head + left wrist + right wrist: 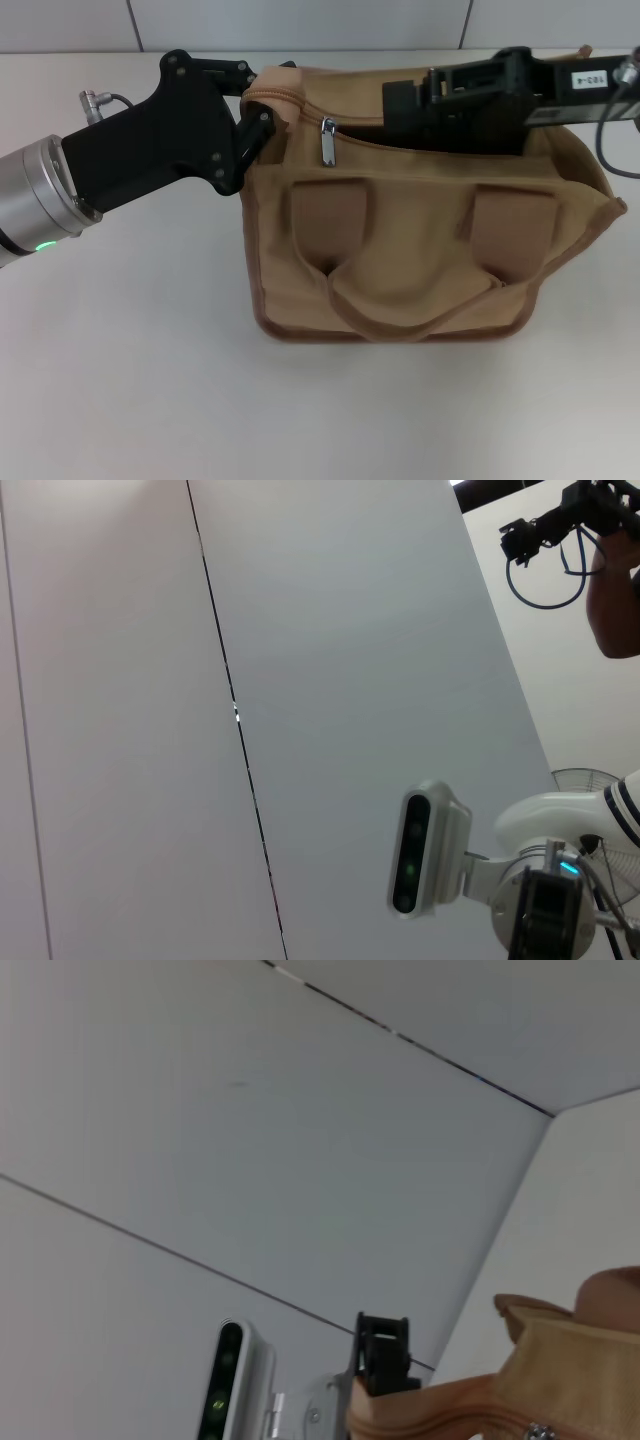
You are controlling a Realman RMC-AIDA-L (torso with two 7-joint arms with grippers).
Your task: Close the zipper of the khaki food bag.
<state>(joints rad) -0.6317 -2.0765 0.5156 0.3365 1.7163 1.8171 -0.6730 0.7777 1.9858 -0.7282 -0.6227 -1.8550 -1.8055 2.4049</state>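
Note:
The khaki food bag (400,250) stands in the middle of the table in the head view, one handle hanging down the near side. The zipper (300,100) is shut at the bag's left end and gapes open to the right. Its silver pull tab (328,141) hangs down about a third of the way along. My left gripper (256,100) is shut on the bag's left top corner. My right gripper (400,105) reaches in from the right over the open mouth, right of the pull tab. The right wrist view shows the bag's corner (560,1390) with the left gripper (383,1355) on it.
The bag sits on a white table (130,380), with a grey panelled wall (300,20) behind. Cables (615,150) hang by the right arm. The left wrist view shows wall panels and my right arm with its wrist camera (425,850).

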